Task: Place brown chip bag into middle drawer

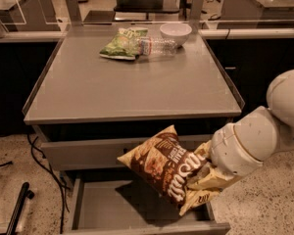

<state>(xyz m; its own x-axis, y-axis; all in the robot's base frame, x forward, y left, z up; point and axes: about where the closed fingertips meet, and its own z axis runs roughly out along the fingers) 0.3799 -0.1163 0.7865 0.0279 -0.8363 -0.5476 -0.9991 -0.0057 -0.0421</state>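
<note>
The brown chip bag [167,169] is large and puffy, dark brown with white lettering and a cream-yellow end. It hangs tilted in the air over the right half of the open middle drawer [76,200], a wide shallow grey tray with a bare flat floor. My gripper [209,174] is at the bag's yellow end, mostly hidden behind my white wrist [242,146], and is shut on the bag. The bag casts a shadow on the drawer floor.
A closed grey drawer front [88,153] sits just above the open drawer. On the cabinet top [127,89], at the back, lie a green chip bag [118,44], a clear plastic bottle [156,46] and a white bowl [175,32]. Black cables [41,155] trail on the floor at left.
</note>
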